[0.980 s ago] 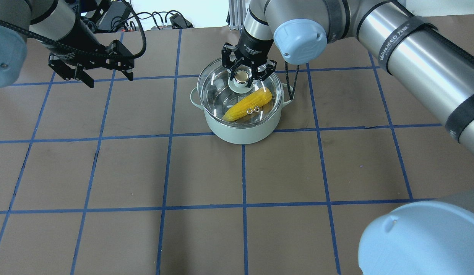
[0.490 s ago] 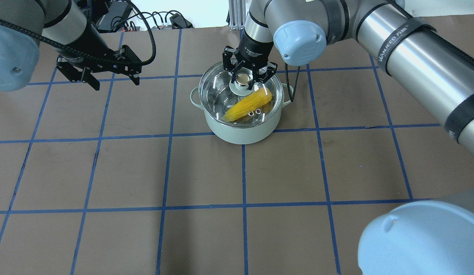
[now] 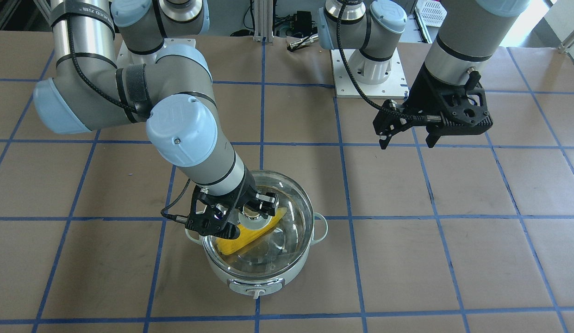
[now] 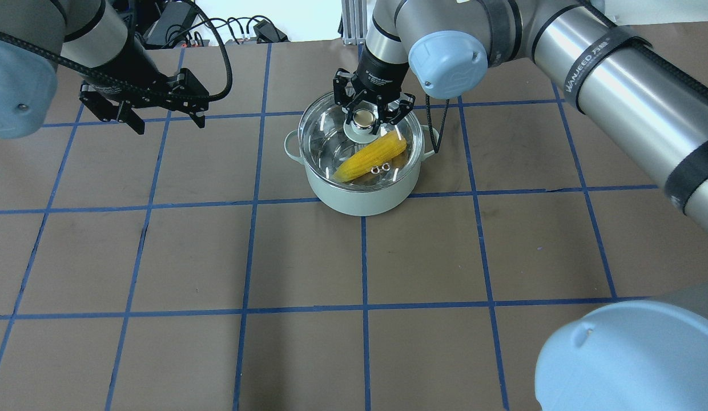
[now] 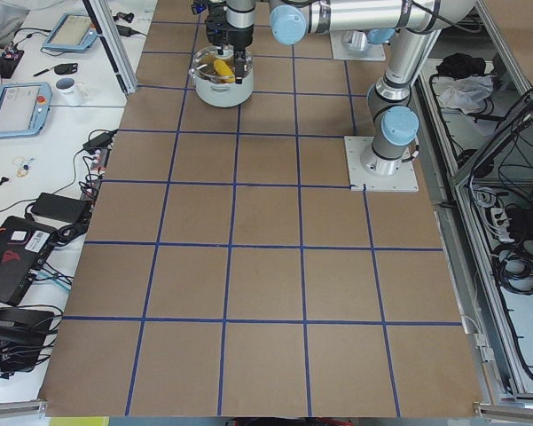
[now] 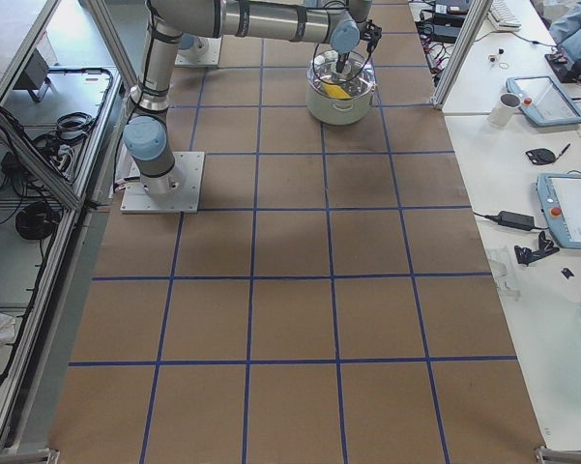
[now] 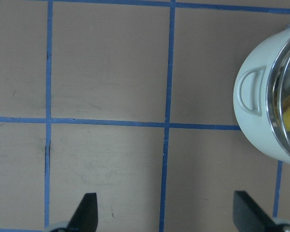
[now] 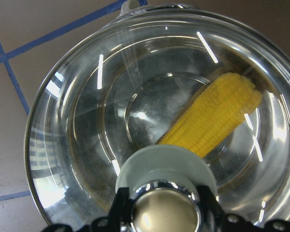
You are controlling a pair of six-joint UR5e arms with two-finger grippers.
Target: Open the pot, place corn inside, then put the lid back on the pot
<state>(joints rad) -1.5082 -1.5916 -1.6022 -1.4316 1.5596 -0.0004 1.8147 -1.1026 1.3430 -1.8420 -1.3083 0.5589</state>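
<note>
The pale mint pot point(image 4: 359, 197) stands at the far middle of the table. The yellow corn point(image 4: 371, 155) lies inside it, slanted across the steel interior. The clear glass lid point(image 4: 325, 134) sits on the pot's rim. My right gripper point(image 4: 363, 118) comes down from above and is shut on the lid's knob. In the right wrist view the fingers flank the beige ball of the knob point(image 8: 165, 215) and the corn point(image 8: 217, 116) shows through the glass. My left gripper point(image 4: 169, 125) is open and empty, hovering left of the pot; its wrist view shows the pot's handle point(image 7: 253, 92).
Brown paper with a blue tape grid point(image 4: 362, 257) covers the table. Cables and power gear point(image 4: 240, 28) lie beyond the far edge. The right arm's black cable point(image 4: 439, 128) hangs beside the pot's right handle.
The lid has barely moved on the pot, with the right gripper still around its knob. The left gripper has barely moved.
</note>
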